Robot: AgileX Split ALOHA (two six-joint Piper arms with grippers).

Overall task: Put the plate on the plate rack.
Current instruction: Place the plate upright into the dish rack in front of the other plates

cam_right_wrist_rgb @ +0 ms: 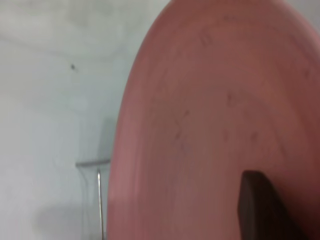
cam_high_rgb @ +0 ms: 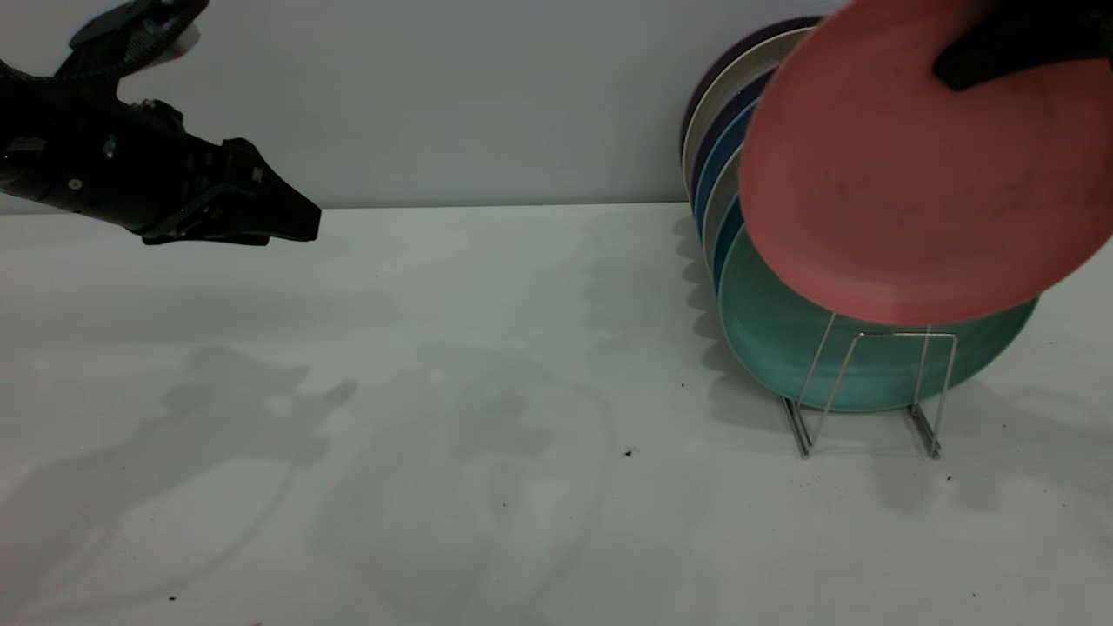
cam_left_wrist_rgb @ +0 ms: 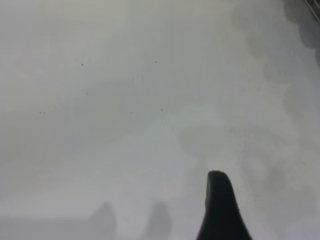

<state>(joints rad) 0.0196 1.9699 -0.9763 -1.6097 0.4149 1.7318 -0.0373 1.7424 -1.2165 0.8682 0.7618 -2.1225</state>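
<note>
The salmon-pink plate hangs tilted in the air at the right, its lower edge in front of the upper part of the mint-green plate. My right gripper is shut on the pink plate's upper rim. In the right wrist view the plate fills most of the picture, with one dark finger pressed on its face. The plate rack stands below, and one of its wires shows beside the plate's edge. My left gripper hovers at the far left, open and holding nothing, with one finger showing.
Several plates in blue, cream and dark tones stand on edge in the rack behind the green one, near the back wall. The rack's front loop holds no plate. The white table spreads out to the left of the rack.
</note>
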